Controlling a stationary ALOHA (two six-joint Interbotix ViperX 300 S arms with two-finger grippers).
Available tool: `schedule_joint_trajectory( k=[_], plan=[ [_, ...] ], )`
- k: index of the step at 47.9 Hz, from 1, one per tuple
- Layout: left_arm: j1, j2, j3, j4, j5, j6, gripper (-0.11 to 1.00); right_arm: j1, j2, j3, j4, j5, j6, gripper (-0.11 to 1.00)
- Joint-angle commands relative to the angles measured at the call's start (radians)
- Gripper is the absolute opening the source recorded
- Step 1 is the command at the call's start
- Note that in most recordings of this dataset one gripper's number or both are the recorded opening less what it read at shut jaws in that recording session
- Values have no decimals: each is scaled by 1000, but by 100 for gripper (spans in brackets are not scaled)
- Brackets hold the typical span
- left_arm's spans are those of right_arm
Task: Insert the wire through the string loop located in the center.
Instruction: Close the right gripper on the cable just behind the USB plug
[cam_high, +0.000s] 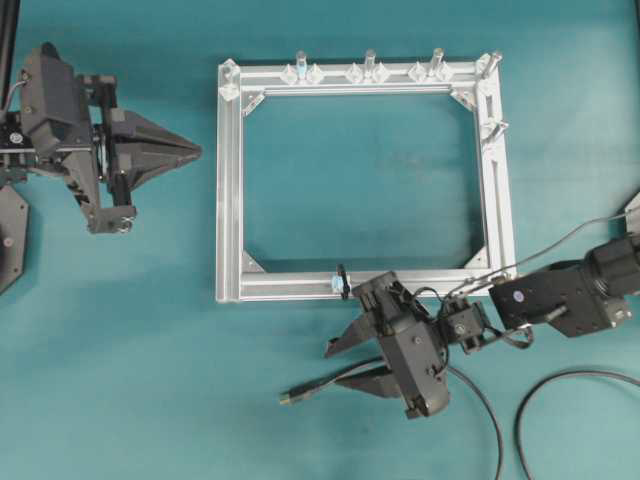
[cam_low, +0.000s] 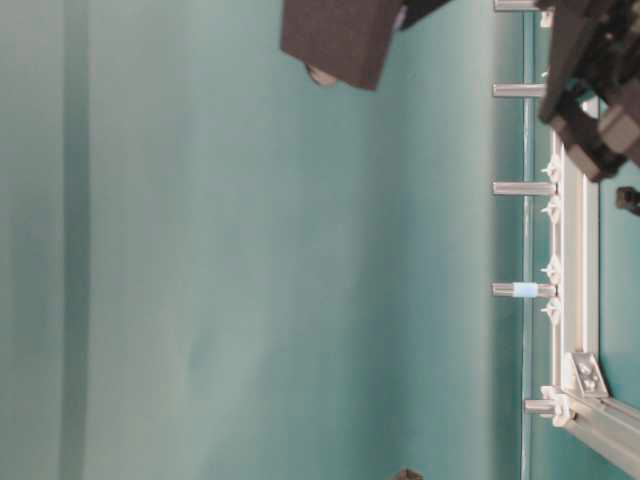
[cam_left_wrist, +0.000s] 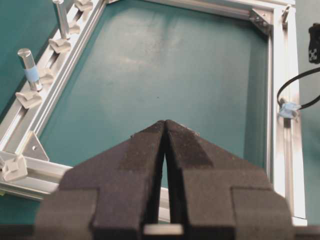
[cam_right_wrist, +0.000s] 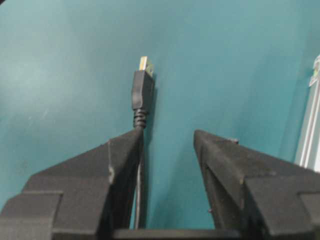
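The wire lies on the teal table; its yellowish-tipped plug (cam_high: 287, 397) points left, in front of the frame. My right gripper (cam_high: 336, 368) is open around the wire just behind the plug. In the right wrist view the plug (cam_right_wrist: 143, 67) sticks out past the gripper (cam_right_wrist: 169, 132), and the cable runs along the inner face of the left finger (cam_right_wrist: 120, 155); the jaws are not closed on it. The string loop (cam_high: 342, 280) is a black ring on the frame's near bar, also in the left wrist view (cam_left_wrist: 295, 85) beside its bluish-white fitting (cam_left_wrist: 288, 111). My left gripper (cam_high: 193, 150) is shut and empty, left of the frame.
The silver aluminium frame (cam_high: 228, 200) is a rectangle with upright pegs (cam_high: 369, 62) along its far bar. A second dark cable (cam_high: 560, 385) curls at the front right. Another cable (cam_high: 560, 243) crosses the frame's right corner. The right arm (cam_high: 560, 295) sits by that corner.
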Motion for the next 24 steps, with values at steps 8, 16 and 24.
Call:
schedule_joint_trajectory(
  k=[8, 16, 24],
  plan=[
    [-5, -21, 6, 3, -3, 2, 5, 14, 29, -41, -2, -9, 11, 50],
    [-5, -38, 18, 3, -3, 2, 5, 18, 57, -66, -2, -9, 43, 49],
    [-6, -57, 32, 3, -2, 0, 5, 18, 81, -84, -2, -5, 51, 49]
  ],
)
